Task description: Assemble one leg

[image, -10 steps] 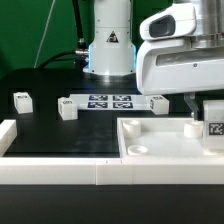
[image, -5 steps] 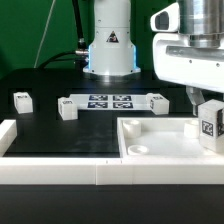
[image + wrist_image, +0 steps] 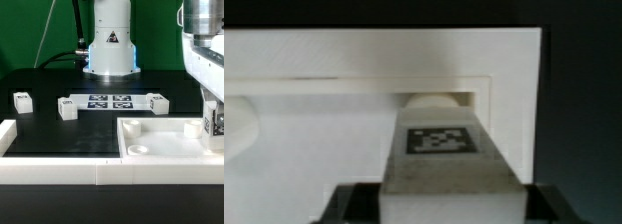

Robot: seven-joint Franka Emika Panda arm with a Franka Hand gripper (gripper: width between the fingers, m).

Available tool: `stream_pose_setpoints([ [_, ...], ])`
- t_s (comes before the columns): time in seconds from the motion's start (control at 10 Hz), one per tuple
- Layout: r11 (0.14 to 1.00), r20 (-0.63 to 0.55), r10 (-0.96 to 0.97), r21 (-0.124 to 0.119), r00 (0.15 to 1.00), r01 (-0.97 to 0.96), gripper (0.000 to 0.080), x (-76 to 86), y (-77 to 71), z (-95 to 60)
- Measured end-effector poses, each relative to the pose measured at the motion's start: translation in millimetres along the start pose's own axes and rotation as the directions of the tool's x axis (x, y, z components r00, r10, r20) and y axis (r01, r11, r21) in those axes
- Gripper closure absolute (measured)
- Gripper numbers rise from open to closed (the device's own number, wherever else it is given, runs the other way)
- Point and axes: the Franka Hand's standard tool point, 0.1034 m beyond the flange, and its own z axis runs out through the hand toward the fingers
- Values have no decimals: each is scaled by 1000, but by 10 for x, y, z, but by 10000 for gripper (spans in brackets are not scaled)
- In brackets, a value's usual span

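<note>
My gripper (image 3: 212,112) is at the exterior view's right edge, mostly cut off, and is shut on a leg (image 3: 214,123), a white block with a square tag. It holds the leg over the near right corner of the large white panel (image 3: 165,142), beside a round corner hole (image 3: 192,128). In the wrist view the leg (image 3: 445,140) runs out from between the dark fingers (image 3: 352,205), and its far end sits at the panel's raised rim (image 3: 384,60). Three more legs lie on the black table: one far left (image 3: 22,99), one (image 3: 67,108) beside it, one (image 3: 157,100) at the back.
The marker board (image 3: 110,100) lies flat at the back centre, before the robot base (image 3: 108,50). A white wall (image 3: 55,172) runs along the front and turns up at the left (image 3: 7,133). The panel has another hole at its near left corner (image 3: 137,149).
The gripper has turned almost in place with the leg still in its jaws; the gripper body has mostly left the picture. The loose legs and panel have not moved.
</note>
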Motion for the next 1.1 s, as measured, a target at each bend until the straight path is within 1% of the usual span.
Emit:
stream_pose_setpoints([
  [0.1,999,8,54,-1,999,-54,506,3,-2,0],
  [0.3,998,8,61,-1,998,-61,506,-3,0,4],
  [0.4,999,8,42,0,999,-42,324,-3,0,6],
  [0.5,999,8,-52,1,999,52,210,8,-4,6],
  [0.6,997,7,-83,2,997,83,210,-6,0,12],
  [0.7,981,7,-192,1,981,192,162,-36,12,23],
  [0.8,949,9,-316,1,949,316,153,-50,19,27],
  [0.9,911,8,-412,2,911,412,153,-46,18,26],
  [1.1,799,7,-601,2,799,601,151,-39,18,26],
])
